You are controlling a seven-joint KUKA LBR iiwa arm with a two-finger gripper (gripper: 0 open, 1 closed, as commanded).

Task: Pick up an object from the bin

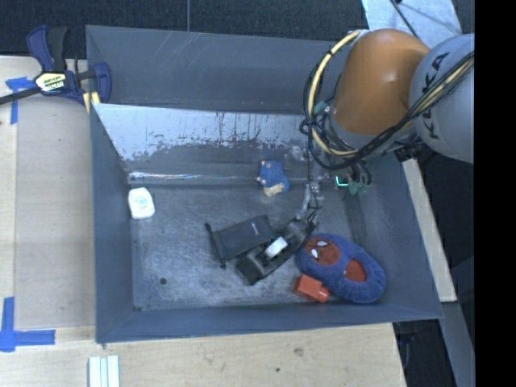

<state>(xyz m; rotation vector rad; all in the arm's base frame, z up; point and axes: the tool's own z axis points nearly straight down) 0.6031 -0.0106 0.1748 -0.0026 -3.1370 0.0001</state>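
My gripper (310, 205) hangs in the right half of the bin, below the arm's orange cover. Its tip is just above the right end of a black device with a white label (268, 255), which lies tilted on the bin floor. A flat black piece (240, 238) rests against that device on its left. Just right of and below the tip lies a blue plush slipper with a red face (343, 269). A small blue and tan object (272, 177) sits left of the gripper near the back wall. Nothing shows in the gripper.
An orange-red block (311, 289) lies against the slipper's front left edge, near the front wall. A small white oval object (141, 204) sits alone at the far left of the bin floor. The arm and its cables hang over the right rear corner.
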